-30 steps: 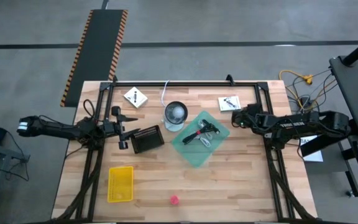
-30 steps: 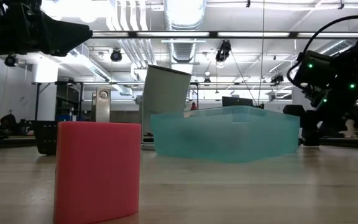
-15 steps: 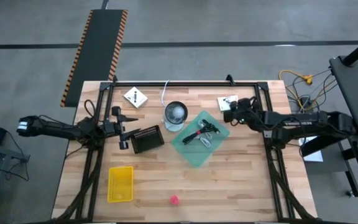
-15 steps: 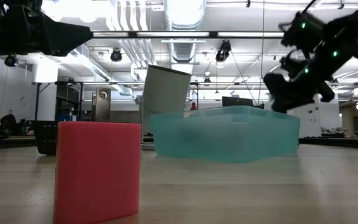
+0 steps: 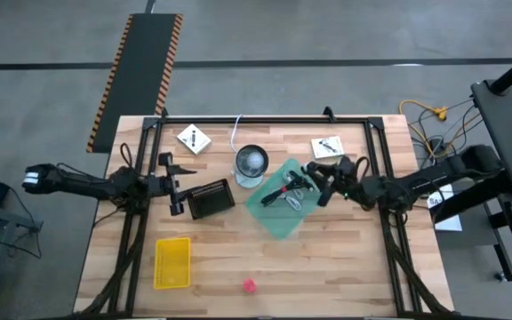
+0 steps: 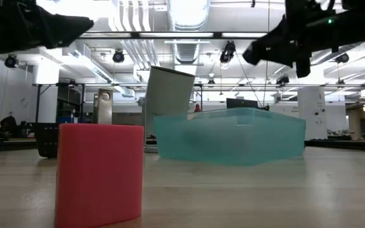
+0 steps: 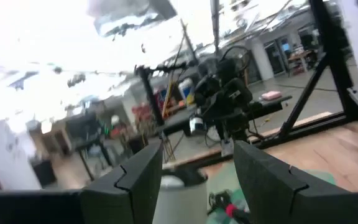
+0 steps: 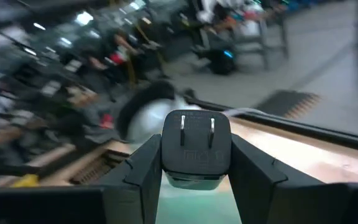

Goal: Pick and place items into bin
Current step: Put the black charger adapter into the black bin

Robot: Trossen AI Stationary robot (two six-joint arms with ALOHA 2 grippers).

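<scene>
right gripper (image 8: 196, 180) clamping black plug (image 8: 196, 148), bin (image 5: 284, 212) blurred

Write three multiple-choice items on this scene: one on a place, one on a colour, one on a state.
1. Where is the right end effector?
A. Over the teal bin
B. Over the yellow basket
C. Beside the pink object

2. What colour is the charger plug it carries?
A. White
B. Black
C. Red

3. What state is the right end effector in?
A. Open and empty
B. Shut on the charger plug
C. Resting on the table

Answers: 1 A, the high view shows it at the bin's edge. 2 B, the right wrist view shows a black body. 3 B, both fingers press its sides.
</scene>
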